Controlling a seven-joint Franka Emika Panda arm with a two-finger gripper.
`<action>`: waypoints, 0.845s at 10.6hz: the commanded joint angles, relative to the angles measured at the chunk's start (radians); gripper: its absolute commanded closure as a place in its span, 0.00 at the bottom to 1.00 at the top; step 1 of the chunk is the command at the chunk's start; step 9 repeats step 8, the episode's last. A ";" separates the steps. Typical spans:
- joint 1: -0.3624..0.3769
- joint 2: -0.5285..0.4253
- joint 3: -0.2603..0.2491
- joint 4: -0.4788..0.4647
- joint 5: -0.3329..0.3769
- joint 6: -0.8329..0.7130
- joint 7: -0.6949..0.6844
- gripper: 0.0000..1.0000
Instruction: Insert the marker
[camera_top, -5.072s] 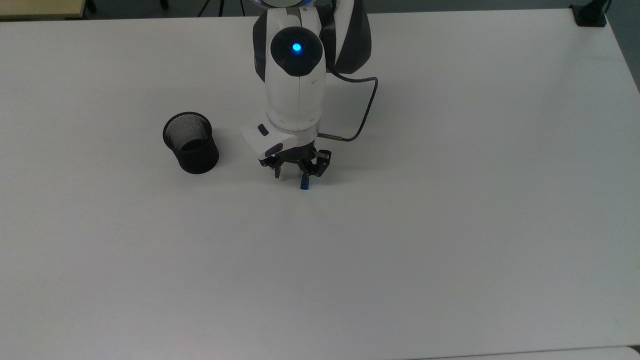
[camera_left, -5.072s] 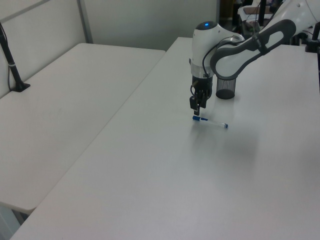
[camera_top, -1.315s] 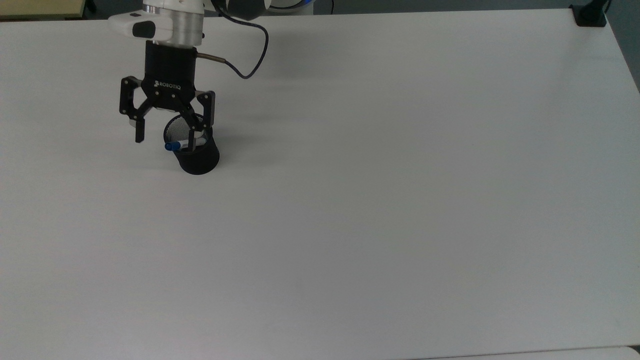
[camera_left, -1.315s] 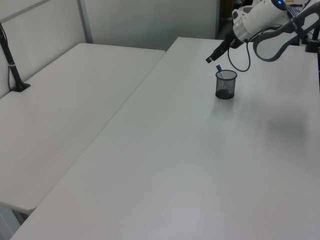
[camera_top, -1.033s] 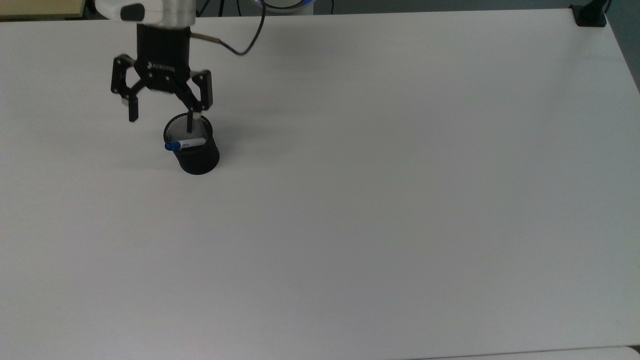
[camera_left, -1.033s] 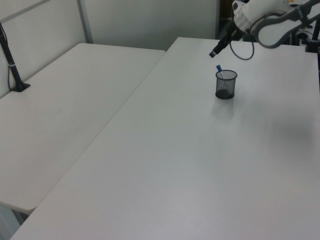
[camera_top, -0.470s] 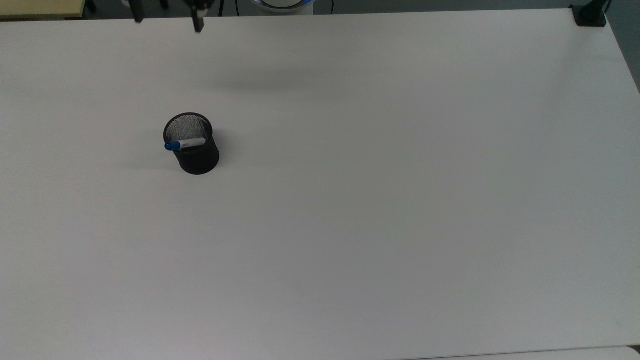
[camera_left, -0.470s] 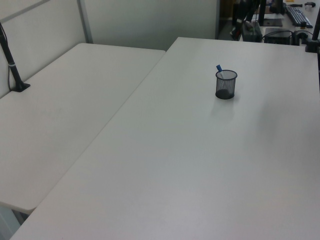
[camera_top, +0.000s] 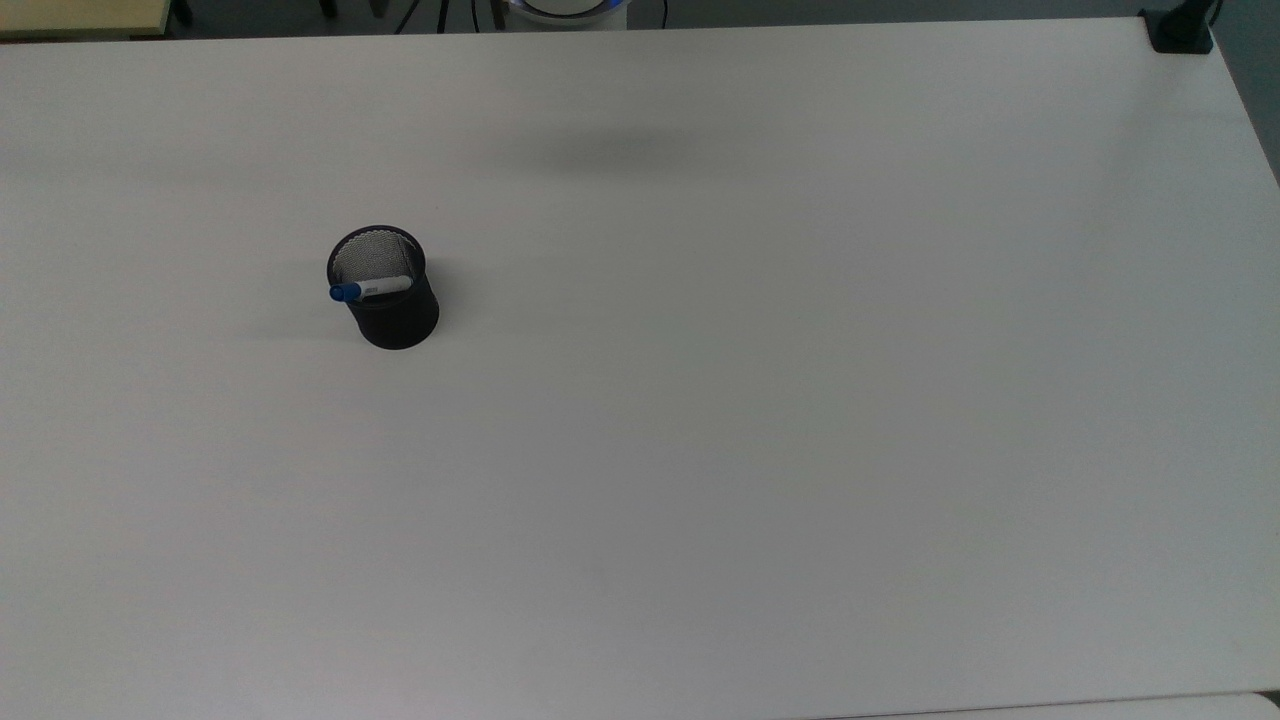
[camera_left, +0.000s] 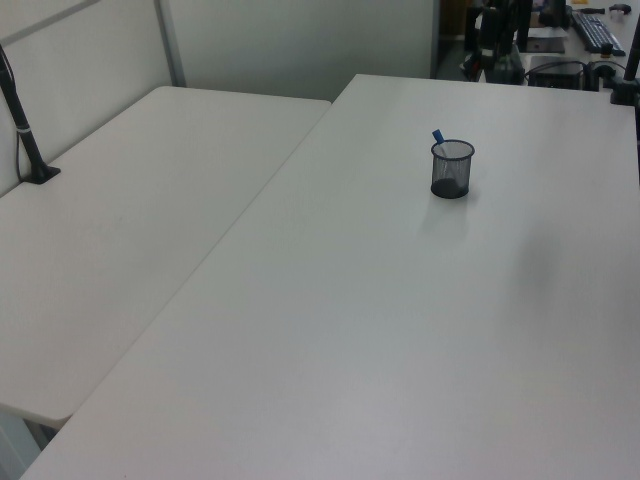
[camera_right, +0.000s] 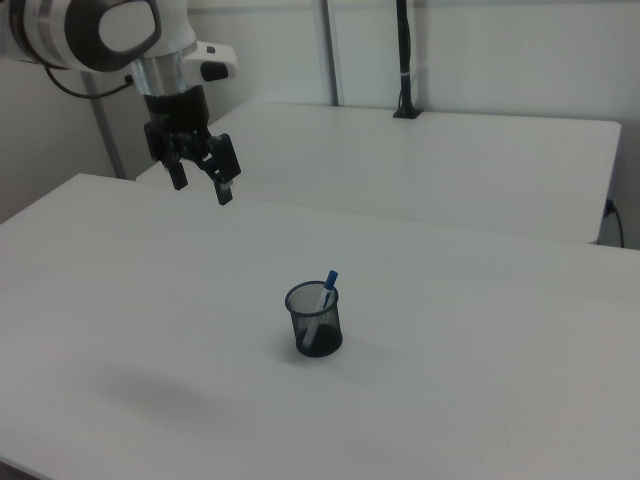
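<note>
On the white table (camera_top: 700, 450), the marker (camera_right: 324, 293) leans inside the mesh cup (camera_right: 314, 320); the end effector (camera_right: 201, 178), fingers apart, should retreat clear.

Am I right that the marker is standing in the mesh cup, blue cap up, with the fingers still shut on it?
Not quite. The marker does stand in the mesh cup, blue cap up, but the fingers are open and empty. The right view shows the gripper raised well clear of the cup, toward the right view's upper left.
</note>
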 joint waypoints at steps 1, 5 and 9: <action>0.028 0.072 -0.015 0.043 -0.015 0.080 0.003 0.00; 0.044 0.112 -0.012 0.088 -0.043 0.075 -0.049 0.00; 0.048 0.109 -0.008 0.086 -0.080 0.073 -0.050 0.00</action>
